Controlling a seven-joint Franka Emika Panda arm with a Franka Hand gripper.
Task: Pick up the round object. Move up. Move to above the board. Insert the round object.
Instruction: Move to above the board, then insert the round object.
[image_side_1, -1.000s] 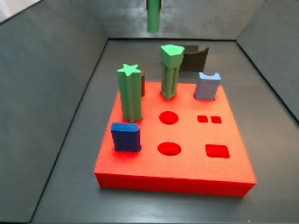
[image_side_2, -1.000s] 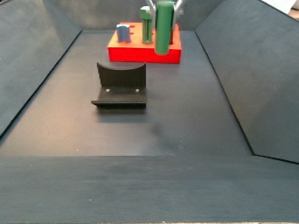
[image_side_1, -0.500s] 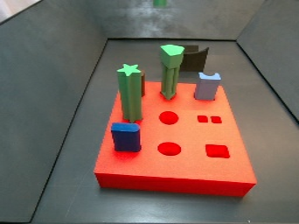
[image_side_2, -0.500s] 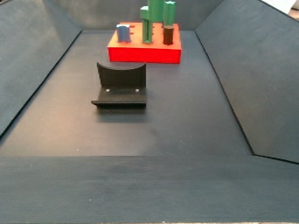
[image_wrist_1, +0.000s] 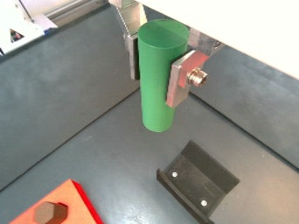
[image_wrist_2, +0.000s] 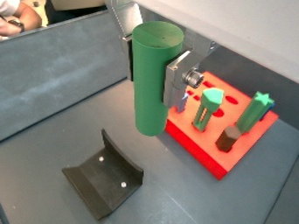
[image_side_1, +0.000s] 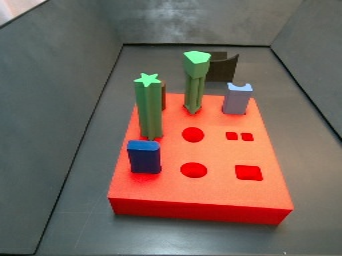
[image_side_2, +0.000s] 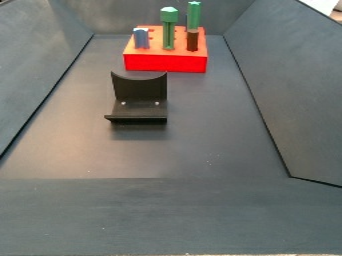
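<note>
The round object (image_wrist_1: 158, 79), a plain green cylinder, hangs upright between the silver fingers of my gripper (image_wrist_1: 156, 70), which is shut on its upper part. It shows the same way in both wrist views (image_wrist_2: 153, 83), high above the grey floor. The red board (image_side_1: 201, 195) lies below, with two round holes (image_side_1: 193, 134) and square holes open in its top face. It also shows in a wrist view (image_wrist_2: 228, 153) off to one side of the peg. The gripper and the peg are out of view in both side views.
On the board stand a star-topped green peg (image_side_1: 148, 105), an angular-topped green peg (image_side_1: 195, 80), a pale blue peg (image_side_1: 238, 98) and a blue block (image_side_1: 143, 156). The dark fixture (image_side_2: 136, 95) stands on the floor (image_side_2: 174, 150) beside the board. Grey walls enclose the floor.
The gripper with the green round peg has risen and left the top of both side views.
</note>
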